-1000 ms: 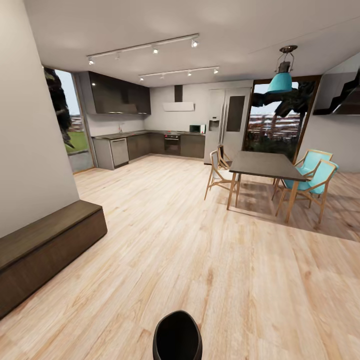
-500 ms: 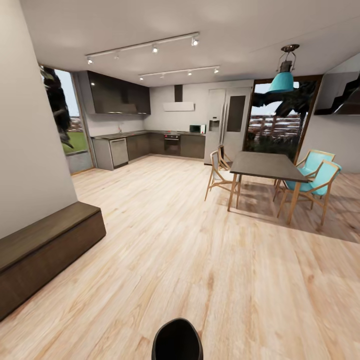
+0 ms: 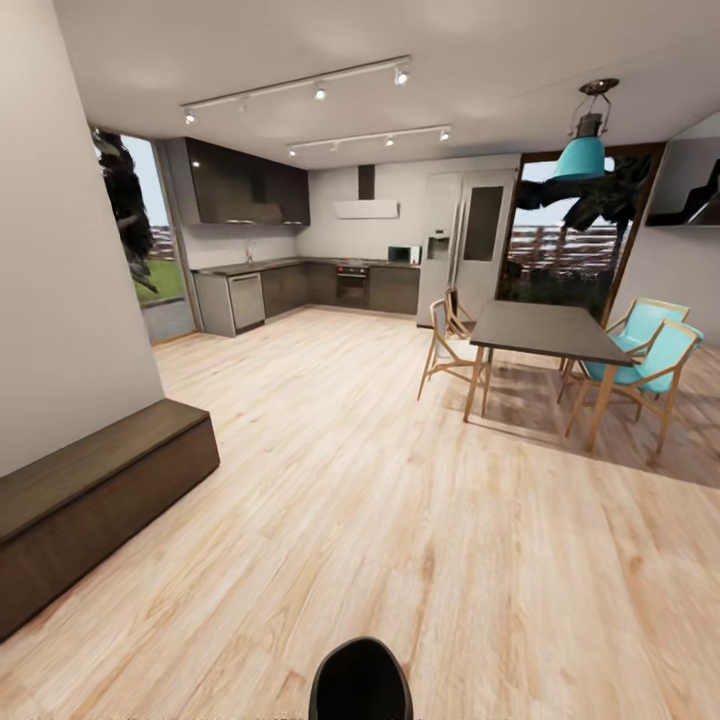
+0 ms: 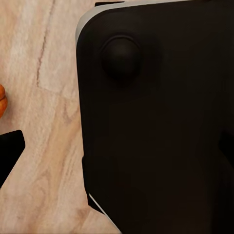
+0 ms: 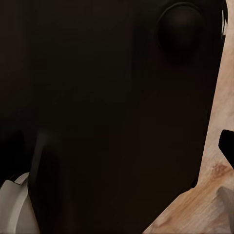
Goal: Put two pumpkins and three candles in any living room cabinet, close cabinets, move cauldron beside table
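Observation:
The cabinet (image 3: 95, 490), a long low dark brown console, stands against the white wall at the left of the head view with its front shut. A dining table (image 3: 545, 332) with a dark top stands at the right. An orange sliver of a pumpkin (image 4: 1, 100) lies on the wood floor in the left wrist view, beside the robot's black body (image 4: 156, 122). A dark fingertip (image 4: 9, 152) shows at that view's edge, and another dark fingertip (image 5: 227, 146) in the right wrist view. The candles and the cauldron are out of view.
Wooden chairs, two with teal seats (image 3: 650, 350), surround the table. A kitchen (image 3: 300, 285) with dark units lines the far wall, with a fridge (image 3: 465, 245) beside it. Wide wood floor (image 3: 380, 480) lies between cabinet and table. A black rounded robot part (image 3: 360, 680) is at the bottom edge.
The whole head view has shifted slightly, with room features sliding to the right, so the camera has moved. Nothing in the room itself has changed.

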